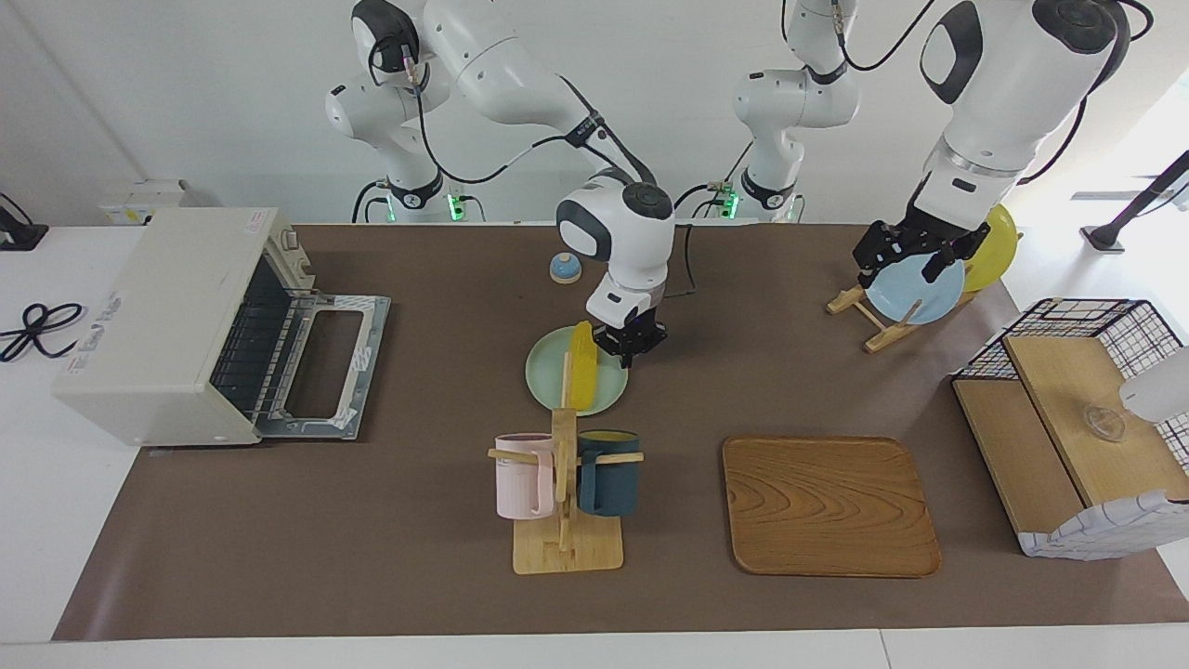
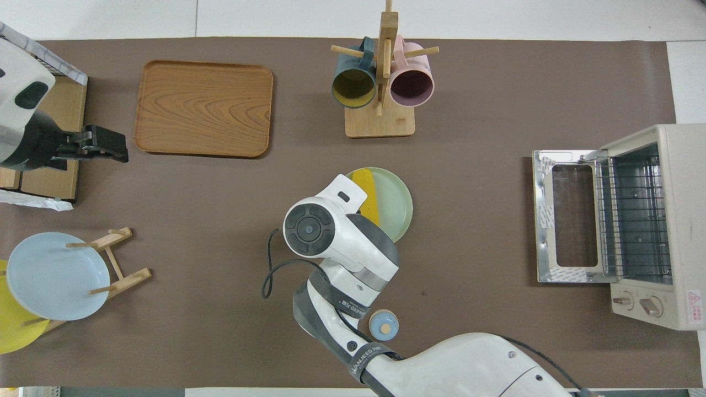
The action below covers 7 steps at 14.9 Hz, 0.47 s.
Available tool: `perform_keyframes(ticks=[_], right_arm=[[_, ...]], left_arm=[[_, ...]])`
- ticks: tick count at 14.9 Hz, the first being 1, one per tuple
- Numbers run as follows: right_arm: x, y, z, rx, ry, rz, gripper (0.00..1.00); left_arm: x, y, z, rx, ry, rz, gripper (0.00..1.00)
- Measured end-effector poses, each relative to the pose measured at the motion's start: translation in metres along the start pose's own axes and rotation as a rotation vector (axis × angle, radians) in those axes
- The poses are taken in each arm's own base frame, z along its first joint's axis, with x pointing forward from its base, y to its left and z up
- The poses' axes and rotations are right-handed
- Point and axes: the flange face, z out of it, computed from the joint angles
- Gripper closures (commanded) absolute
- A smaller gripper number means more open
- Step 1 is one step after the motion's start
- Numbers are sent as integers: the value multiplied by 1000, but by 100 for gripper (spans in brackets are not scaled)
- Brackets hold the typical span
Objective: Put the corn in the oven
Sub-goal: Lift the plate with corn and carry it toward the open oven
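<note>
The corn [image 1: 582, 367] is a yellow cob lying on a pale green plate [image 1: 548, 390] in the middle of the table; it also shows in the overhead view [image 2: 368, 196] on that plate [image 2: 398, 204]. My right gripper [image 1: 632, 351] is low over the plate's edge on the left arm's side, right beside the corn's end; its wrist [image 2: 325, 226] hides it from above. The off-white oven [image 1: 158, 325] stands at the right arm's end of the table, its door [image 1: 325, 362] dropped open and its wire rack [image 2: 631, 215] showing. My left gripper [image 1: 915, 255] waits, raised near the wire-and-wood shelf.
A mug tree with a pink mug [image 1: 523, 474] and a dark blue mug [image 1: 608, 472] stands just farther from the robots than the plate. A wooden tray [image 1: 829, 506], a rack with a blue plate [image 1: 915, 288], a wire-and-wood shelf [image 1: 1068, 418] and a small blue bell [image 1: 565, 268] also stand here.
</note>
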Motion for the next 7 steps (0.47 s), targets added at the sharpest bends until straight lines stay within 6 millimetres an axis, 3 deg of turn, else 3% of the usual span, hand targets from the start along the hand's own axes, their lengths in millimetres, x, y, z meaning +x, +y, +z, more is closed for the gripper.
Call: perform_keyframes(ticks=[5, 7], right_arm=[[10, 6, -28, -106, -13, -28, 100], [14, 18, -39, -133, -28, -14, 100]], left_arm=[[-1, 0, 0, 1, -8, 12, 0], [-1, 1, 0, 1, -8, 15, 0]])
